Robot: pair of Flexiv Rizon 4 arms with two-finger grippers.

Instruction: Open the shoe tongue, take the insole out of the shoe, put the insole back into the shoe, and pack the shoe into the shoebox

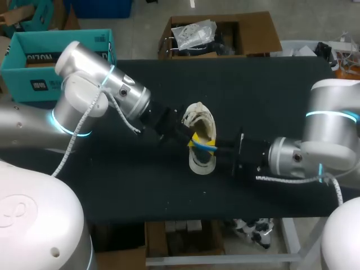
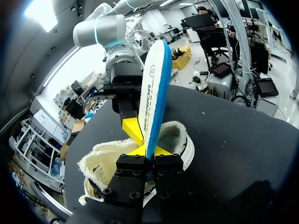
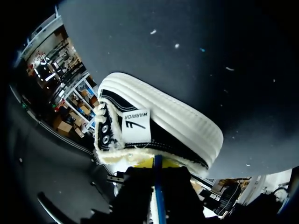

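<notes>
Evidently the insole stood on edge in the mouth of the shoe, white face and blue rim upright. That pose suited either drawing it out or feeding it back in. The left pincer was closed on the insole's lower end, a yellow tip on each face, which kept it from flopping over. The right pincer came in from the opposite side, close against the same insole. It gripped it too.

The shoe stood upright mid-table, its fleece lining spread open. The table wore a dark, lint-specked cloth. A teal open box at the far left corner was probably the shoebox, well apart from the shoe.
</notes>
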